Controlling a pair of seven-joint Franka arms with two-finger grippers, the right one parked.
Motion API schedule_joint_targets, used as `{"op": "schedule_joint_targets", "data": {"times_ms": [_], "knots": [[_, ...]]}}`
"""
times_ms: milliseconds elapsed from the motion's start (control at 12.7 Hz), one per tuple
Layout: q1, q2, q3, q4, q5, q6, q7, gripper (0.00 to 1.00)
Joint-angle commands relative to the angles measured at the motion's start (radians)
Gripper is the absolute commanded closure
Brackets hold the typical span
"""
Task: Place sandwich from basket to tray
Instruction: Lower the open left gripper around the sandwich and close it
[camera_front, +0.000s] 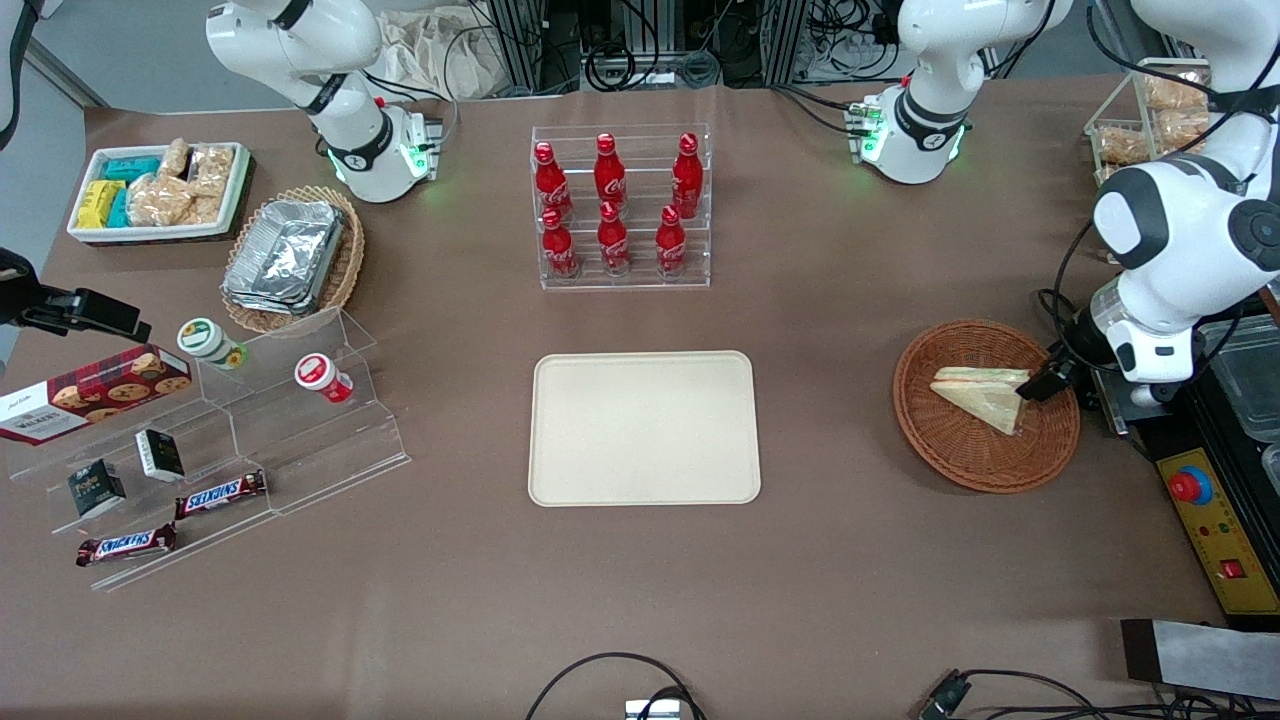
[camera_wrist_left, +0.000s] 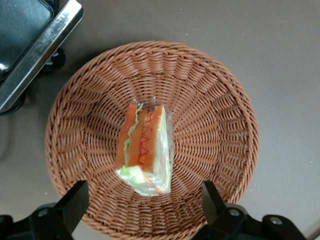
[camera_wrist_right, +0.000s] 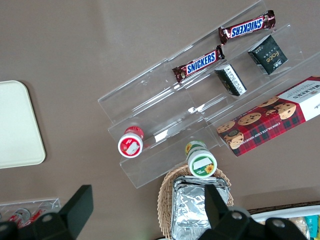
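While the front view shows the pincer (camera_front: 1040, 385) over the basket (camera_front: 985, 405) and well apart from the tray (camera_front: 644, 428) on the worktop (camera_front: 640, 590), the left wrist view shows its fingers (camera_wrist_left: 75, 202) spread wide, the sandwich (camera_wrist_left: 145, 150) lying between them in the basket (camera_wrist_left: 210, 100).

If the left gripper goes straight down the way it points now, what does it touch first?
Most likely the sandwich, lying in the basket between the open fingers of the left gripper; how high the gripper is remains unclear.

White rounded arm (camera_front: 1190, 240) shells, black joints (green base lights), black gripper (camera_wrist_left: 145, 207) fingers (camera_wrist_left: 75, 202).
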Motion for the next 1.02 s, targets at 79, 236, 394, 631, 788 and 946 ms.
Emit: {"op": "schedule_joint_targets", "data": {"times_ms": [79,236,394,631,788,946], "knots": [[0.008,0.046,-0.009,-0.012,-0.021,0.09,-0.011,0.0],[0.006,0.079,-0.011,-0.02,-0.033,0.145,-0.025,0.0],[0.0,0.104,-0.013,-0.021,-0.033,0.17,-0.052,0.0],[-0.002,0.113,-0.014,-0.021,-0.033,0.171,-0.074,0.0],[-0.002,0.124,-0.014,-0.03,-0.033,0.188,-0.083,0.0],[-0.005,0.135,-0.016,-0.056,-0.035,0.242,-0.085,0.0]]}}
